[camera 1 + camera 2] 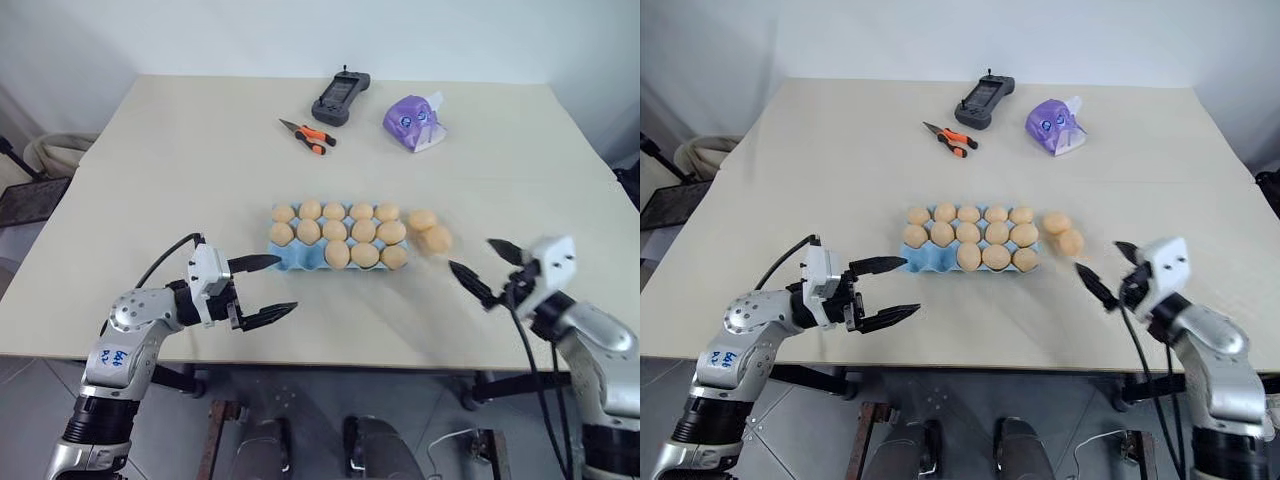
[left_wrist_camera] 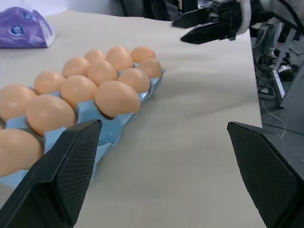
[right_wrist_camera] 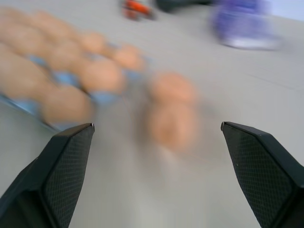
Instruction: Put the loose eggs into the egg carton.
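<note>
The light blue egg carton [image 1: 293,257] lies mid-table with several tan eggs in its cups; the two cups at its front left show bare blue. Just right of the carton, two loose eggs [image 1: 422,220] [image 1: 437,240] rest on the table, touching each other. My right gripper [image 1: 471,254] hovers open just to the front right of them, holding nothing. In the right wrist view the same two eggs [image 3: 171,88] [image 3: 173,124] lie ahead, between the spread fingers. My left gripper [image 1: 289,283] is open and empty, near the carton's front left corner.
At the back of the beige table [image 1: 180,170] lie a black handheld controller [image 1: 340,97], orange-handled pliers [image 1: 310,135] and a purple tissue pack [image 1: 414,120]. The table's front edge [image 1: 330,362] runs close below both grippers.
</note>
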Robot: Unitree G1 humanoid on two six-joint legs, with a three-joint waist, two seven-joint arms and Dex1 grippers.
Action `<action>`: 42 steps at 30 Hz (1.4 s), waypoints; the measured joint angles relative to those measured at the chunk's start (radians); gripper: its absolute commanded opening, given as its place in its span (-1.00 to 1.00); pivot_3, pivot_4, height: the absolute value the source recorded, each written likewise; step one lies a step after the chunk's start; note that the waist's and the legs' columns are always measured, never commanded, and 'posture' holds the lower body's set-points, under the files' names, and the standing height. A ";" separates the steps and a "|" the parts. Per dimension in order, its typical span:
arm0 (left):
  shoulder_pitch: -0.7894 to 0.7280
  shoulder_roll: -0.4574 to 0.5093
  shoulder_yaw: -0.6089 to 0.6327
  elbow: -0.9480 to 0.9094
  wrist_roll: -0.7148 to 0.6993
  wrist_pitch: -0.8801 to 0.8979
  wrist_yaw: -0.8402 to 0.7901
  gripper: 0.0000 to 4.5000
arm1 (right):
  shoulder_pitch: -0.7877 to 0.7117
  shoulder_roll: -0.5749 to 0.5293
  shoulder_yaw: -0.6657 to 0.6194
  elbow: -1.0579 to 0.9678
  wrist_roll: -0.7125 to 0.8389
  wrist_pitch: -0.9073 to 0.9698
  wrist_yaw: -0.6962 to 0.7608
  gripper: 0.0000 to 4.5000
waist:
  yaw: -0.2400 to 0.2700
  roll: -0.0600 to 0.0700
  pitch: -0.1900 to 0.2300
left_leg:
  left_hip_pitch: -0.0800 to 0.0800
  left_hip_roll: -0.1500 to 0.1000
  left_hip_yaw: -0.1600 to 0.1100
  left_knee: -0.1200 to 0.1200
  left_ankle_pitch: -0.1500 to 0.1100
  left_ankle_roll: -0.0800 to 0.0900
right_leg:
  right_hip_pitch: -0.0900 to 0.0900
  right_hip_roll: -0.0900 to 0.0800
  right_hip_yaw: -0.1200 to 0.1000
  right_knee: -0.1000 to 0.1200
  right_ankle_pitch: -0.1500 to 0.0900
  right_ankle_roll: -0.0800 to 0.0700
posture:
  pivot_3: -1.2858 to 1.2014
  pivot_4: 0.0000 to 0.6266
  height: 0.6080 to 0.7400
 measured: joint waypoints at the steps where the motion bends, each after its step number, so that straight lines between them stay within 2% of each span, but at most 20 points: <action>1: -0.006 -0.001 -0.003 0.004 0.000 -0.002 -0.004 1.00 | 0.032 0.000 -0.028 0.018 -0.006 -0.039 -0.005 0.99 | -0.002 0.000 0.000 | 0.001 0.000 0.001 0.000 0.000 0.000 | 0.000 0.000 0.001 0.000 0.000 0.000 | 0.03 -0.52 1.00; 6: -0.034 -0.001 -0.007 0.035 0.000 -0.010 -0.029 1.00 | 0.150 0.007 -0.060 0.130 -0.017 -0.177 0.019 0.99 | -0.005 0.000 0.000 | 0.002 0.000 0.002 0.000 0.000 0.000 | 0.001 0.000 0.003 0.000 0.001 0.002 | 0.03 -0.52 1.00; 12: -0.040 0.005 0.003 0.051 0.001 -0.012 -0.036 1.00 | 0.140 0.004 -0.045 0.176 -0.015 -0.244 0.062 0.99 | -0.004 0.000 0.000 | 0.003 0.000 0.002 0.001 0.000 0.000 | 0.001 0.000 0.004 0.001 0.002 0.002 | 0.03 -0.52 1.00; 15: -0.038 0.005 0.010 0.057 0.001 -0.013 -0.033 1.00 | 0.066 -0.004 0.007 0.169 0.001 -0.202 0.088 0.99 | -0.006 0.000 0.000 | 0.003 0.000 0.002 0.001 0.001 -0.001 | 0.001 0.000 0.005 0.002 0.002 0.002 | 0.03 -0.52 1.00; 20: -0.022 0.006 0.023 0.047 0.001 -0.014 -0.018 1.00 | -0.135 -0.043 0.141 0.124 0.038 0.025 0.100 0.99 | -0.002 0.000 0.000 | 0.002 0.000 0.001 0.001 0.001 -0.001 | 0.000 -0.001 0.004 0.003 0.002 0.001 | 0.03 -0.52 1.00; 23: -0.009 0.006 0.034 0.029 0.001 -0.015 -0.005 1.00 | -0.275 -0.038 0.212 0.179 0.022 0.123 0.072 0.99 | -0.002 0.000 0.000 | 0.002 0.000 0.001 0.001 0.001 -0.001 | -0.001 -0.001 0.004 0.002 0.002 0.001 | 0.03 -0.52 1.00; 27: 0.015 0.004 0.035 0.010 0.000 -0.013 0.013 1.00 | -0.424 -0.008 0.284 0.330 -0.042 0.126 0.022 0.99 | 0.000 0.000 0.000 | 0.000 -0.001 0.001 0.001 0.002 0.000 | -0.001 -0.002 0.002 0.000 0.002 0.001 | 0.03 -0.52 1.00; 35: 0.066 0.006 0.072 -0.055 -0.003 -0.002 0.050 1.00 | -0.543 0.002 0.309 0.564 -0.130 0.043 -0.011 0.99 | -0.004 0.000 0.000 | -0.001 -0.001 0.002 0.001 0.001 0.001 | -0.001 -0.001 0.002 -0.001 0.002 0.001 | 0.03 -0.52 1.00; 39: 0.072 0.005 0.071 -0.058 -0.003 0.005 0.053 1.00 | -0.591 0.021 0.312 0.677 -0.154 -0.013 -0.014 0.59 | -0.005 0.000 0.000 | 0.000 0.000 0.002 0.001 0.002 0.001 | -0.001 -0.001 0.003 0.002 0.002 0.001 | 0.03 -0.52 1.00; 42: 0.071 0.005 0.071 -0.058 -0.003 0.006 0.053 1.00 | -0.593 0.038 0.318 0.696 -0.163 -0.030 -0.007 0.12 | -0.005 0.000 0.000 | 0.000 0.000 0.002 0.001 0.002 0.001 | -0.001 -0.001 0.003 0.002 0.002 0.001 | 0.03 -0.52 1.00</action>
